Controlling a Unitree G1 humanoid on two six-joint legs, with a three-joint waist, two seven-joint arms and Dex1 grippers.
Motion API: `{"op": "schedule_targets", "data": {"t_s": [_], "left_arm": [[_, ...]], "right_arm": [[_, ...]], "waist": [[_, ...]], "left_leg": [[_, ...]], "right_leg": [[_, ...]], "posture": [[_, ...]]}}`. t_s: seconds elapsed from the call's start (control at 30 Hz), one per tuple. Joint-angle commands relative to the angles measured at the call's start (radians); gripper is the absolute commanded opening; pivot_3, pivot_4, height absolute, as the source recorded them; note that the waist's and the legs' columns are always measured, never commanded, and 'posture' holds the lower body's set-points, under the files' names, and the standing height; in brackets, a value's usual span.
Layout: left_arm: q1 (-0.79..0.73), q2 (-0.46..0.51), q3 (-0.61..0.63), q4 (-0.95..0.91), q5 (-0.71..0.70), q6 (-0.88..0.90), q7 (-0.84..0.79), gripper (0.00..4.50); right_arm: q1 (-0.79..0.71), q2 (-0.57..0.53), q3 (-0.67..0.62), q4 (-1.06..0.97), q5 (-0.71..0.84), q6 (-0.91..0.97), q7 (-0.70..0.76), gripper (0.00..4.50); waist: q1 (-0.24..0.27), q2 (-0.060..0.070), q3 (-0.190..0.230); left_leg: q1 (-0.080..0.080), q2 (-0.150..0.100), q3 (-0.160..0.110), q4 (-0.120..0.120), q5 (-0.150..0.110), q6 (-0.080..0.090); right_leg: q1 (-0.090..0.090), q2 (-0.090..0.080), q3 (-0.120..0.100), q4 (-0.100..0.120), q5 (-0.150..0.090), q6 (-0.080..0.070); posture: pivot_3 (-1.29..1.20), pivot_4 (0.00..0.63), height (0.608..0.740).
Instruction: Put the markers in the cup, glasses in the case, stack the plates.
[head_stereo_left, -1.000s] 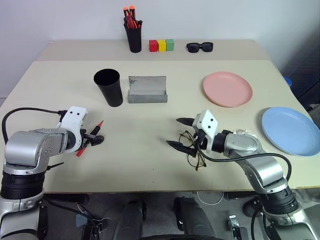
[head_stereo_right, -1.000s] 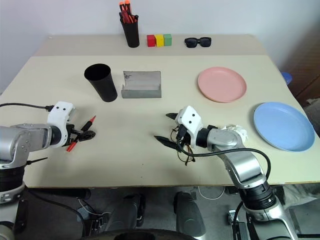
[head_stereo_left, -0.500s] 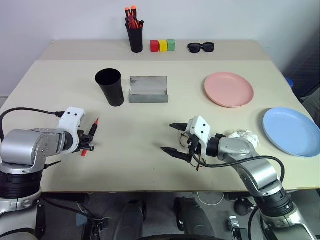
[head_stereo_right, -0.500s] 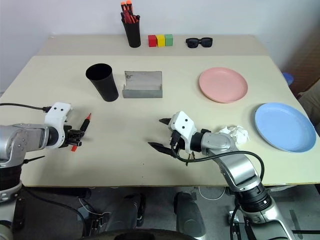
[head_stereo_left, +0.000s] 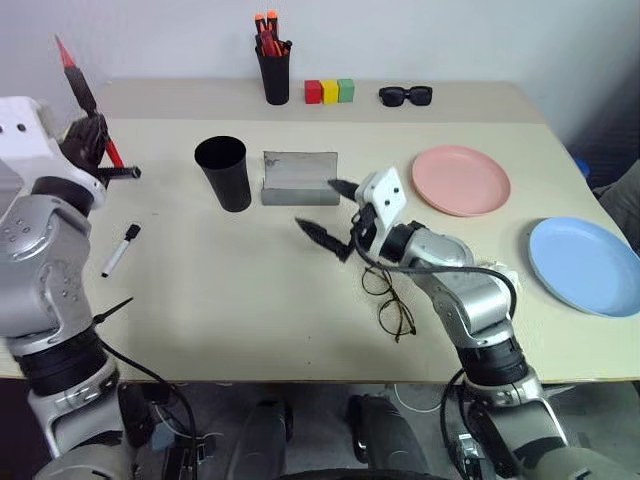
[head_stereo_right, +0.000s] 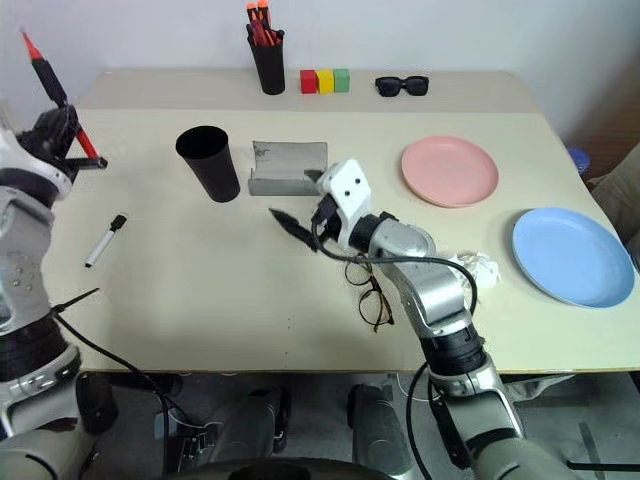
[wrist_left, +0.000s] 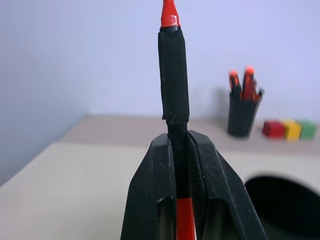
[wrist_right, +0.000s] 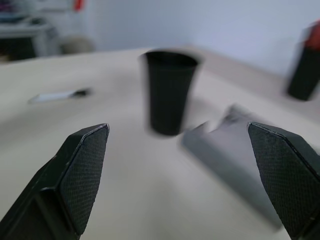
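While the red marker (head_stereo_left: 88, 105) is clamped between the shut fingers of the left gripper (head_stereo_left: 95, 140) at about nine o'clock of the table (head_stereo_left: 250, 290), raised well above the surface with its tip pointing up, the white marker (head_stereo_left: 118, 249) is seen lying flat near eight o'clock, apart from everything. The cup (head_stereo_left: 221, 173) stands upright toward eleven o'clock, with the open grey case (head_stereo_left: 299, 179) just beside it toward three o'clock. The right gripper (head_stereo_left: 332, 211) is held with its fingers wide apart and nothing between them, near the case; the glasses (head_stereo_left: 387, 300) lie on the table below it, toward six o'clock, not gripped. The pink plate (head_stereo_left: 461, 178) sits at two o'clock and the blue plate (head_stereo_left: 585, 264) at three o'clock, unstacked. From the left wrist, the marker is seen pinched by its lower shaft, so a slip or a tilt during the tipping over the cup could be expected, and the rim may be struck. From the right wrist, the cup and case are seen ahead between the spread fingers (wrist_right: 75, 175); the thin frames could be bent by a careless grasp.
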Motion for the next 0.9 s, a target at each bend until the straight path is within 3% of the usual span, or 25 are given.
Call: {"op": "schedule_targets", "data": {"t_s": [0.03,0.33,0.7,0.73,0.9], "left_arm": [[-0.084,-0.030,-0.122,0.100,0.099,-0.182,0.031,0.06],[-0.203,-0.137,-0.241,0.498,0.200,-0.537,0.075,0.06],[-0.172,-0.192,-0.256,0.569,0.202,-0.612,0.099,0.06],[-0.169,-0.195,-0.254,0.568,0.200,-0.610,0.103,0.85],[-0.157,-0.209,-0.254,0.553,0.209,-0.610,0.127,3.21]], "right_arm": [[-0.046,0.031,-0.021,0.041,-0.018,-0.065,-0.022,4.50],[-0.069,0.102,0.001,0.099,-0.043,-0.133,-0.035,4.50],[-0.052,0.123,-0.005,0.083,-0.056,-0.130,-0.060,4.50],[-0.052,0.123,-0.005,0.082,-0.056,-0.129,-0.062,4.50],[-0.054,0.118,-0.005,0.083,-0.056,-0.128,-0.059,4.50]], "waist": [[-0.004,0.000,0.000],[-0.016,0.000,0.000],[-0.010,0.000,0.000],[-0.010,0.000,0.000],[-0.011,0.000,0.000]], "left_leg": [[0.000,0.000,0.000,0.000,0.000,0.000],[-0.001,0.001,0.001,-0.002,0.000,0.000],[-0.004,0.000,0.001,0.000,0.000,0.000],[-0.004,0.000,0.001,0.000,0.000,0.000],[-0.004,0.000,0.001,0.000,0.000,0.000]], "right_leg": [[0.000,0.000,0.000,0.000,0.000,0.000],[-0.004,0.001,0.001,0.003,0.000,0.000],[-0.007,0.001,0.000,0.004,0.000,0.000],[-0.007,0.001,0.000,0.004,0.000,0.000],[-0.007,0.001,0.000,0.005,0.000,0.000]], "posture": [[0.00,0.150,0.740],[0.00,0.150,0.740],[0.00,0.150,0.740],[0.00,0.150,0.740],[0.00,0.150,0.740]]}}
